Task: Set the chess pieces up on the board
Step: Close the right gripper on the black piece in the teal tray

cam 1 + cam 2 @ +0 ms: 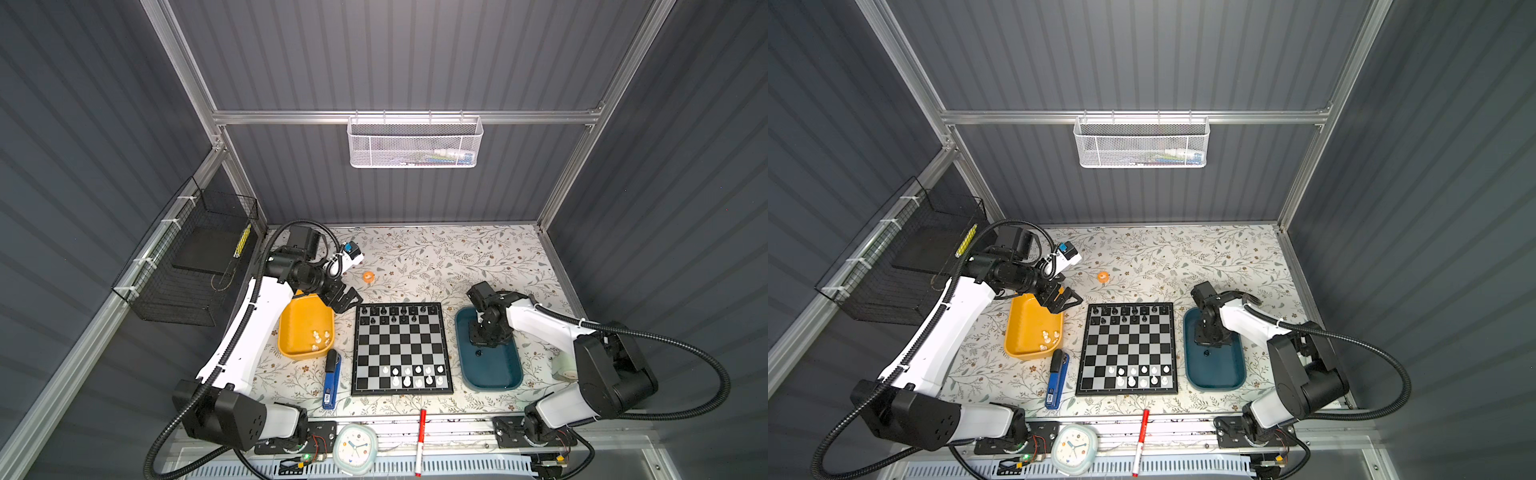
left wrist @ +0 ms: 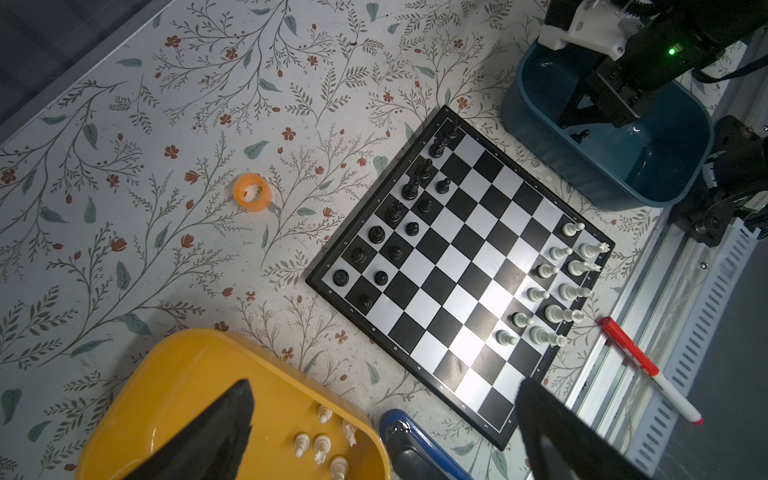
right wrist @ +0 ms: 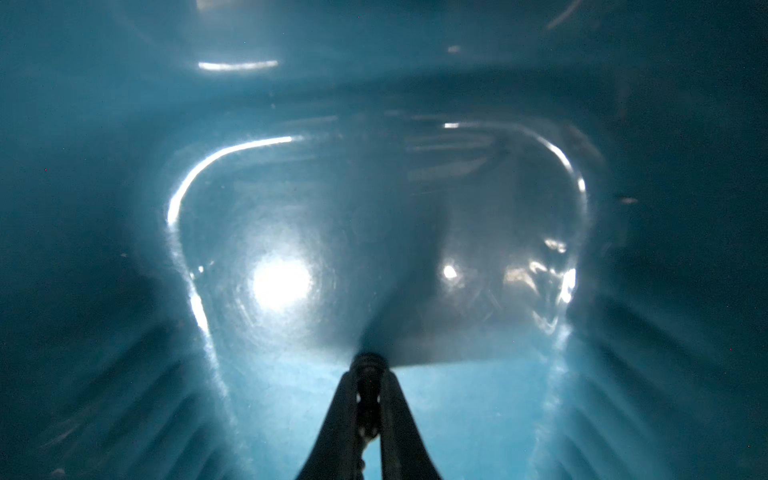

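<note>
Your desk (image 1: 457, 257) wears a floral-print cover, boxed in by grey ribbed walls (image 1: 415, 62) on an aluminium frame (image 1: 403, 117). The board (image 1: 401, 345) lies at its middle, with black chessmen (image 1: 392, 313) on the far rows and white chessmen (image 1: 415, 376) on the near ones. Your left hand (image 1: 344, 297) hangs over the far end of the yellow tray (image 1: 299, 328), fingers wide apart. Your right hand (image 3: 368, 386), down in the teal tray (image 1: 498, 374), is clamped on a black chess piece (image 3: 367, 362).
</note>
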